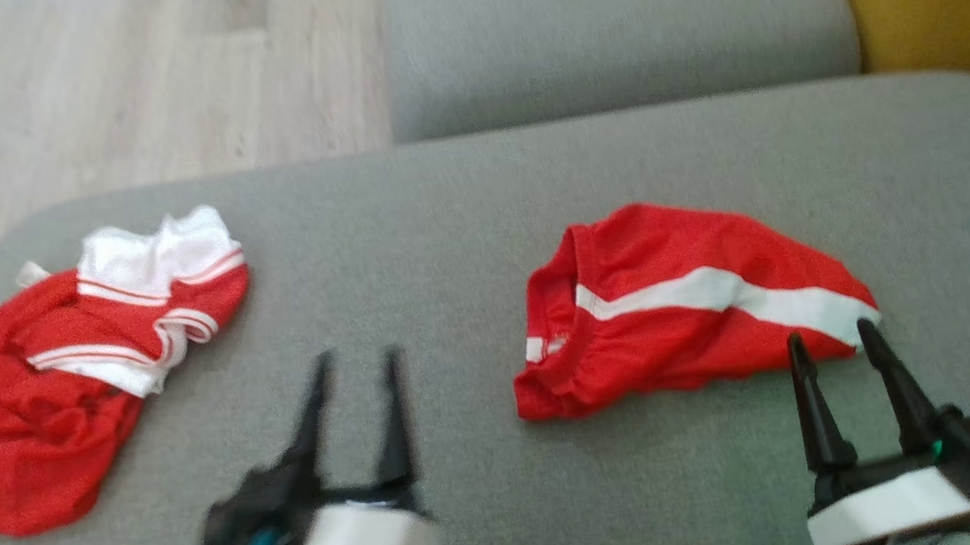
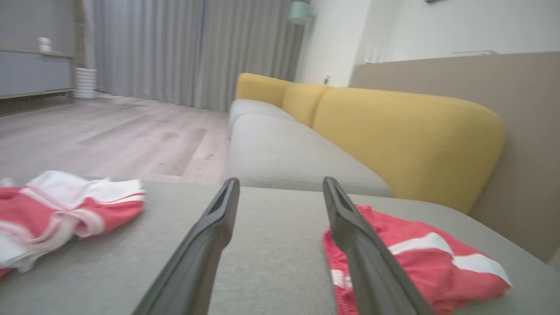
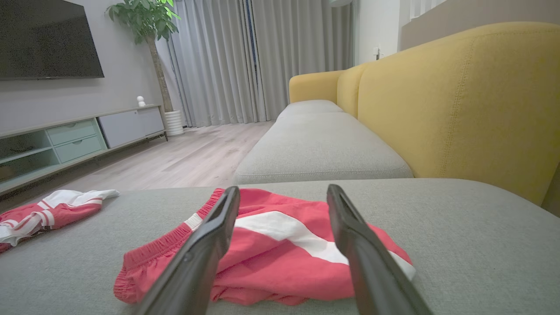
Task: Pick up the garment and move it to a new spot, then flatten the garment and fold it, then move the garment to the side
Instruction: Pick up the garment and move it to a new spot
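Left tool (image 1: 357,356) hangs with its two fingers spread wide and nothing between them, blurred in the head view, over the bare middle of the grey cushion (image 1: 445,223), towards its front edge. Right tool (image 1: 829,333) is likewise wide open and empty, above the cushion's right front part, with its fingertips at the near right corner of the red shorts (image 1: 677,325) — whether they touch the cloth cannot be told. These shorts, crossed by a white stripe, lie bunched on the cushion's right half. On the cushion's left end lies a crumpled red-and-white garment (image 1: 60,385).
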Available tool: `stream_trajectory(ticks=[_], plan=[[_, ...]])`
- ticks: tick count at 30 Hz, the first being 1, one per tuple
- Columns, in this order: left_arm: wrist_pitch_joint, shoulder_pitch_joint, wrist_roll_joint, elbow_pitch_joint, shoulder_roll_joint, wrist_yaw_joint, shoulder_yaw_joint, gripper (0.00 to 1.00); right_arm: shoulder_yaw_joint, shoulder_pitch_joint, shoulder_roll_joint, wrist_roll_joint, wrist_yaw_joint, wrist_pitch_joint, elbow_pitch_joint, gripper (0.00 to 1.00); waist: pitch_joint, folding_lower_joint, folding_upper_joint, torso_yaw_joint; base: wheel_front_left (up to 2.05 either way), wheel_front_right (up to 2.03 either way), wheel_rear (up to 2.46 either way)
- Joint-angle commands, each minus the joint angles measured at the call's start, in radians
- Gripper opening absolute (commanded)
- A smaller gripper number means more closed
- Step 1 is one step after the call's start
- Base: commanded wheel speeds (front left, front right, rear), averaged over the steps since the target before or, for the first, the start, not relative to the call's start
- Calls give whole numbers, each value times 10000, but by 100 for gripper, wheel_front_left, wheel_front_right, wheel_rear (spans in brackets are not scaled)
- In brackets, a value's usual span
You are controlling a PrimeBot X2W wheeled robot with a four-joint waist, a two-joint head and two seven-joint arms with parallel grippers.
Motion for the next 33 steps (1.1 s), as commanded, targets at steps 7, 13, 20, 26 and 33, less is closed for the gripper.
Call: stream_trajectory(ticks=[7,13,20,26,33], plan=[[-94,1605,881,-1823,-44,-233,2286,100,283,550,-43,-123,-9,4,-309,100,-744,2,0,402,0,0,0],[-95,2515,2048,-2117,-65,-1088,2540,100,385,988,-43,-75,-9,4,-294,100,-807,2,0,578,0,0,0],[-95,2620,2687,-1749,-106,-1291,2459,100,341,1057,-43,210,-9,4,-197,100,-781,2,0,650,0,0,0],[-95,2543,2817,-1501,-123,-1190,2468,100,330,1000,-43,260,-9,4,-164,100,-760,2,0,636,0,0,0],[-95,2546,2696,-1383,-130,-1121,2517,100,313,994,-43,216,-9,4,-101,100,-783,2,0,631,0,0,0]])
